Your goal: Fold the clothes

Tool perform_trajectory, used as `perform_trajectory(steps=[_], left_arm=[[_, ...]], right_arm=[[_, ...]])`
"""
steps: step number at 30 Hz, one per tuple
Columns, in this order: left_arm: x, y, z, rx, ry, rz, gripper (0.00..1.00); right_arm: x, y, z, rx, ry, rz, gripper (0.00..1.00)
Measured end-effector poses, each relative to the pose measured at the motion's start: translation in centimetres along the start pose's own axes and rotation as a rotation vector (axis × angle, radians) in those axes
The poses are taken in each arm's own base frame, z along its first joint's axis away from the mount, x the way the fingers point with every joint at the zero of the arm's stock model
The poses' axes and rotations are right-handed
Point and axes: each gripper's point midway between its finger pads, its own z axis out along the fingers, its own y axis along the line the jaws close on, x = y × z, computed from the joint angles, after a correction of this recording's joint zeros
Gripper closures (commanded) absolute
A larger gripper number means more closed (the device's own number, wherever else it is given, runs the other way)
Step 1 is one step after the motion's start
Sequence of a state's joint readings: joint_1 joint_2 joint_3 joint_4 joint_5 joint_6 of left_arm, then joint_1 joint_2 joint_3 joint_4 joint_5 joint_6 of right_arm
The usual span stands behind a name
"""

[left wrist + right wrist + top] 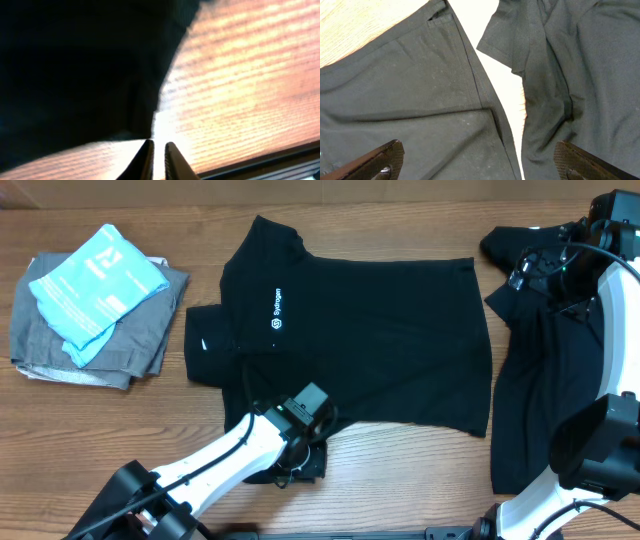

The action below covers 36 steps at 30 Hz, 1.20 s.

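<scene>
item: polo shirt (380,320), black, laid flat at the centre of the table (400,490), collar to the left, logo up.
item: second black garment (530,400), rumpled, just right of the shirt, a strip of bare table between them.
left gripper (159,155): low at the shirt's near edge, fingers drawn narrow with a thin slit between; no cloth seen in the slit.
right gripper (480,162): far right, above the gap between the two garments, fingers spread wide, holding nothing.
risks, as judged: the narrow fingers may meet wood and miss the cloth edge, or pinch one layer only, so the fold drags crooked. the right gripper may catch both garments, they lie so close.
also present: grey folded garment (130,350) and blue packet (95,285), far left, close to the shirt.
</scene>
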<state>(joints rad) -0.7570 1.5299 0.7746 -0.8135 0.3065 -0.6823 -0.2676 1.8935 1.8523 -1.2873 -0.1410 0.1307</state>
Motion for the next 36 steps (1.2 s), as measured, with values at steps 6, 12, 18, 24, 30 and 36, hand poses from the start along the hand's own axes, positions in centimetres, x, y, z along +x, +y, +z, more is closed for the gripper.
perform_trajectory(steps=[6,12,18,24,30,36], left_arm=[[1.8,-0.6,0.1,0.007,0.064,0.027,0.96],[-0.4,-0.3,-4.2,-0.021,0.002,-0.004,0.95],[-3.8,-0.7,-7.7,-0.023,-0.16,0.0,0.96],[-3.5,1.6,-4.4,-0.121,-0.087,-0.032,0.96],[-2.9,3.9,-0.9,-0.222,0.009,-0.063,0.96],[-3.2,4.2,0.2,-0.236,0.027,-0.067,0.96]], right_arm=[[0.0,0.0,0.0,0.0,0.0,0.0,0.0],[0.0,0.0,0.0,0.0,0.0,0.0,0.0],[0.0,0.0,0.0,0.0,0.0,0.0,0.0],[0.0,0.0,0.0,0.0,0.0,0.0,0.0],[0.0,0.0,0.0,0.0,0.0,0.0,0.0],[0.0,0.0,0.0,0.0,0.0,0.0,0.0]])
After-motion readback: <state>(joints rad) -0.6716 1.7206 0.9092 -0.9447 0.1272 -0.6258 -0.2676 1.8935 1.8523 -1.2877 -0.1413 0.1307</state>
